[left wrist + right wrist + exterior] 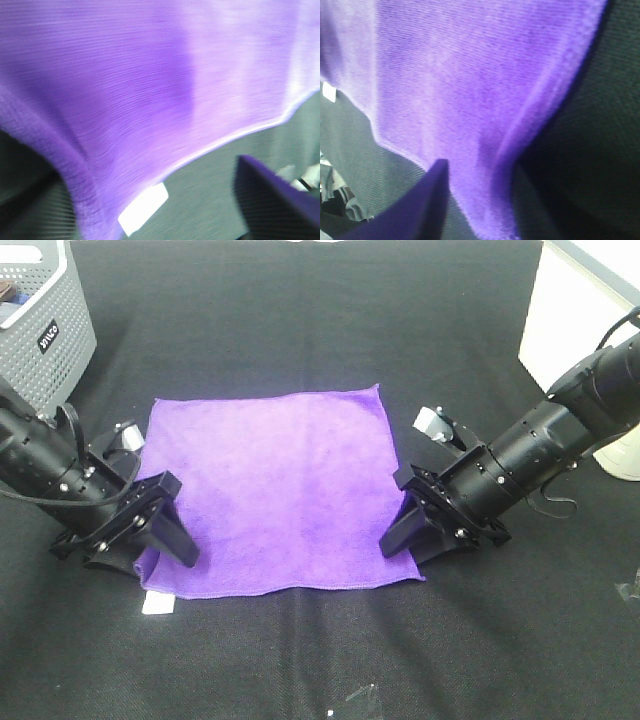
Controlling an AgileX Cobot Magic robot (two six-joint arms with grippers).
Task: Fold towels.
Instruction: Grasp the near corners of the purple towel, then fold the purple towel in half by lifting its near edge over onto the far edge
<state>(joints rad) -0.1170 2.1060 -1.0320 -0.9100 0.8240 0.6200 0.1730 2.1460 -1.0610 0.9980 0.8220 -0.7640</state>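
One purple towel (275,490) lay spread flat and square on the black table (300,310), its small white tag (157,603) poking out at the near left corner. It looked light, soft and limp (microfibre, by the fine ribbed pile in the wrist views), so it would likely sag and drag across the dark surface rather than hold any shape. The two near corners seemed the best places to take hold, pinched close to the stitched hem so that the edge lifts evenly. The left gripper (140,540) was lowered steeply at the near left corner, one finger over the cloth and one outside it, jaws spread wide. The right gripper (420,535) mirrored it at the near right corner, angled inward, its jaws also apparently apart and straddling the hem, with nothing clamped. A grey basket (40,320) stood well apart at the far left.
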